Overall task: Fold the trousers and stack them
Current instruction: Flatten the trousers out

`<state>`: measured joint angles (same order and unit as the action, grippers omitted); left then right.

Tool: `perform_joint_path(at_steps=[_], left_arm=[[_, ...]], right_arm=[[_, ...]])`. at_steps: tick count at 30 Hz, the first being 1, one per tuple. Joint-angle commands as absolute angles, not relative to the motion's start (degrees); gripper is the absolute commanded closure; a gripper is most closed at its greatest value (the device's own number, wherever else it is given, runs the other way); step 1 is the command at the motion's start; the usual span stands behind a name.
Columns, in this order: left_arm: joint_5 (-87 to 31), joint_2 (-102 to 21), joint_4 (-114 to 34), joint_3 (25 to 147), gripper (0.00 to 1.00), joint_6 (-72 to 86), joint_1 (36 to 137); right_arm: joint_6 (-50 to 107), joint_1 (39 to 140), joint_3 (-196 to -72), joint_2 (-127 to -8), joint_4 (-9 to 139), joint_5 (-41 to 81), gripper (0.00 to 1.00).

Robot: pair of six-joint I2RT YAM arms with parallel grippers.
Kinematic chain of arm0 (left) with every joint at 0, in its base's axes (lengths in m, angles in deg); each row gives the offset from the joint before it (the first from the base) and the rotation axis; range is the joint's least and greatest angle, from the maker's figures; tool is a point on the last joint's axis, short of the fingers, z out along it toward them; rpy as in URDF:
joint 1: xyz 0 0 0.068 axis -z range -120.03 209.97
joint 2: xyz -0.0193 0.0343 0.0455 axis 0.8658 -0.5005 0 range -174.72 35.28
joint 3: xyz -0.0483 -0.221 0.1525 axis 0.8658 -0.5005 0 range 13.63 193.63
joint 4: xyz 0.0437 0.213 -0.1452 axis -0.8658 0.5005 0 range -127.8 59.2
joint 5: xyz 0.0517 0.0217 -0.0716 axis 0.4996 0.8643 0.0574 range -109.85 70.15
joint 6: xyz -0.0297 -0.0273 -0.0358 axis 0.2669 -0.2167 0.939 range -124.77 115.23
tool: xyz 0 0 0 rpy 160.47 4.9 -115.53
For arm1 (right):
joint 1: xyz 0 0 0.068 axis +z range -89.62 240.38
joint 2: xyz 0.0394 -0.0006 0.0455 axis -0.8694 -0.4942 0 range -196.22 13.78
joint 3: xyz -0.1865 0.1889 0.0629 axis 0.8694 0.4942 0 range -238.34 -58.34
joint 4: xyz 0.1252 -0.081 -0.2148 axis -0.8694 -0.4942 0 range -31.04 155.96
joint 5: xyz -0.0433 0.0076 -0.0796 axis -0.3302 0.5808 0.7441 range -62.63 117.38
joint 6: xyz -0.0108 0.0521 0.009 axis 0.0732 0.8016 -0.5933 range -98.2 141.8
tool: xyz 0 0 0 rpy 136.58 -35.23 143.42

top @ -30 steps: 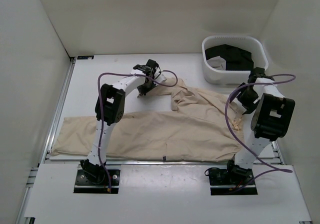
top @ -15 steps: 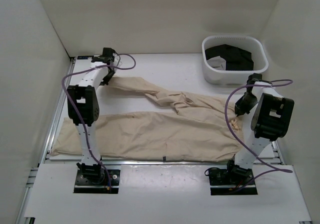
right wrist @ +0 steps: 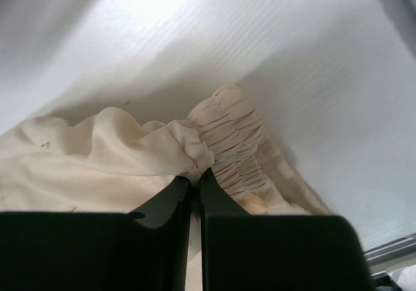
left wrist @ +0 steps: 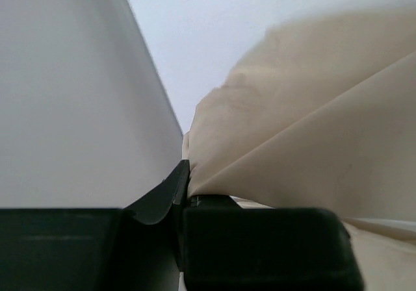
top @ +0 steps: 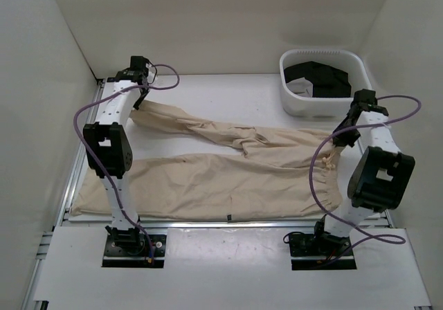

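Beige soft cloth trousers lie spread over the white desk. The nearer leg lies flat along the near edge, with a small dark tag on its seam. A little farther, on the right, my right tool is pressed together on the gathered elastic at the waist end, with a looser fold bunched just beside it. The other leg runs away to the far left corner and is rumpled where it joins the seat. My left tool is clamped on that leg's end, close to the pale side wall. Farthest, at the right, a white plastic basket holds black garments.

I judge this to be the spreading out before the first fold. Both grips look thin, so a harder pull could slide the cloth out and drop the leg crooked. If I lay the far leg over now, the rumple in the middle would be folded in. Dragging sideways could also pull the near leg over the desk's edge.
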<state>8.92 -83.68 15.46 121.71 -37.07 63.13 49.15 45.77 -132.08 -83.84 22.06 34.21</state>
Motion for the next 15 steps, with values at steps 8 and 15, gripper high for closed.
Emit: perform_joint_path(at_steps=[8,15], left_arm=[[0.0,-82.9,19.4,134.4,0.7,-38.3,59.2],[4.7,-106.8,19.4,150.9,0.06,-33.2,58.7]], right_arm=[[45.2,45.5,-131.7,-73.9,24.4,26.2,1.0],[43.5,48.2,-133.0,-75.9,24.9,23.6,1.0]])
